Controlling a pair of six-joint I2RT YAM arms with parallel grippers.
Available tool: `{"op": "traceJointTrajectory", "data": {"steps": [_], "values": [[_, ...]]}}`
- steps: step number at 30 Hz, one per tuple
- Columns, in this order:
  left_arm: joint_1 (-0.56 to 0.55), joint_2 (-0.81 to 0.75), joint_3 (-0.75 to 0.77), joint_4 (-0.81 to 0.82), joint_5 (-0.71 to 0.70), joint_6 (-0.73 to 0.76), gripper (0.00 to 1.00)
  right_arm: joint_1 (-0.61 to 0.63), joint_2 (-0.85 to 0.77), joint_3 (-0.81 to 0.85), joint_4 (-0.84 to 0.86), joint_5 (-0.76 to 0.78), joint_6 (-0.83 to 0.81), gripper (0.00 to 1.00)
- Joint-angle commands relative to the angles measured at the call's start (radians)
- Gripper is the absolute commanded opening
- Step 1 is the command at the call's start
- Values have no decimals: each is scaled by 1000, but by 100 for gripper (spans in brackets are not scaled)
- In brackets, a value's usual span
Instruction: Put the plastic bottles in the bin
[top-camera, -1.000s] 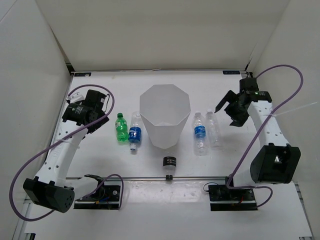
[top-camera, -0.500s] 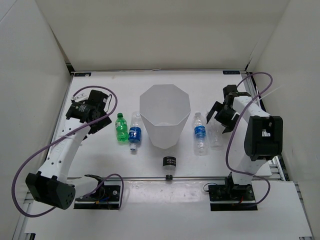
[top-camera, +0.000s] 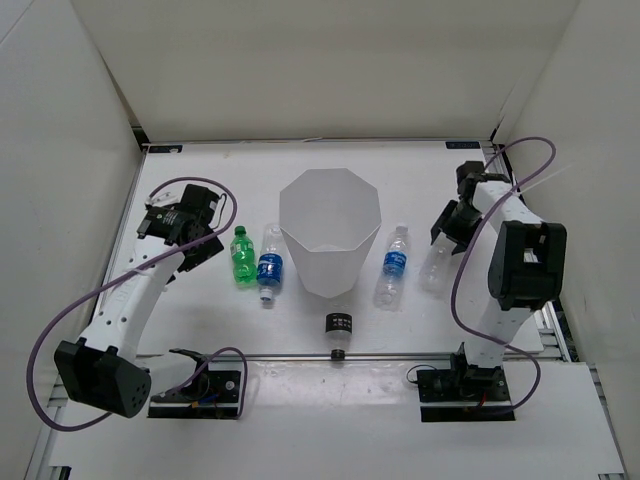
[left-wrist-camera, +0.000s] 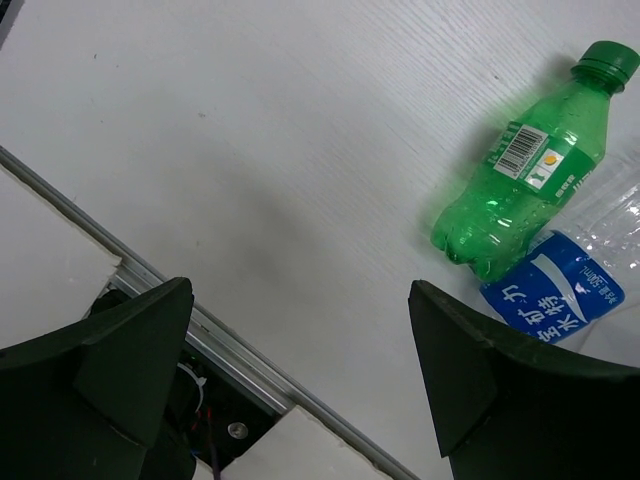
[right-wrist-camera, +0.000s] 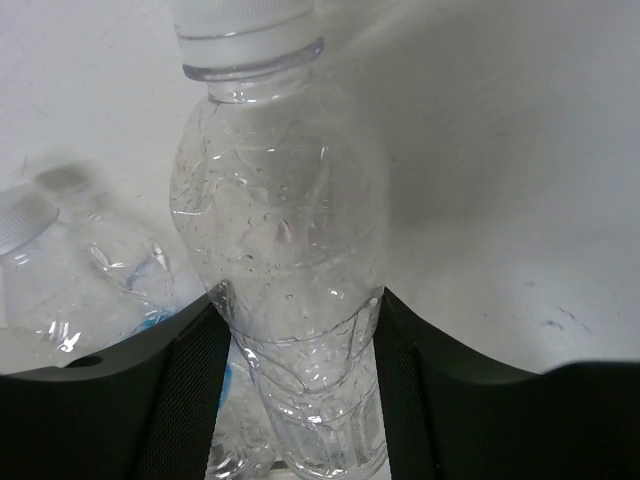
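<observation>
Left pincer (left-wrist-camera: 300, 340): we see it spread wide over the bare bench (top-camera: 400, 170), with nothing between its fingers. The green bottle lies just to one side of it.
Right pincer (right-wrist-camera: 295, 390): we see it narrowed onto the plain clear bottle (right-wrist-camera: 280, 230), a finger against each side of the body, below the white cap.
Plain clear bottle: right of the bin (top-camera: 325, 275); we cannot tell whether it is off the bench.
Green bottle (top-camera: 241, 257): lying on the bench left of the bin, touching the first blue-label bottle (top-camera: 269, 265).
Second blue-label bottle (top-camera: 393, 265): lying tilted between the bin and the plain clear bottle.
Bin: upright at mid-bench, and we see no bottle inside.
Black-label bottle (top-camera: 339, 323): just in front of the bin.
</observation>
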Motion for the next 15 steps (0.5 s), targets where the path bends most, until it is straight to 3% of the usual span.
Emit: {"op": "traceJointTrajectory", "data": {"steps": [1, 3, 8, 15], "values": [[2, -19, -3, 15, -30, -16, 100, -10, -77, 119, -123, 64, 57, 38], [2, -19, -13, 15, -30, -27, 100, -10, -153, 181, -196, 76, 125, 31], [2, -19, -33, 48, -2, -27, 100, 108, -273, 476, -219, 35, 208, 28], [2, -8, -33, 95, 139, 4, 100, 387, -192, 853, -207, 147, 210, 23]]}}
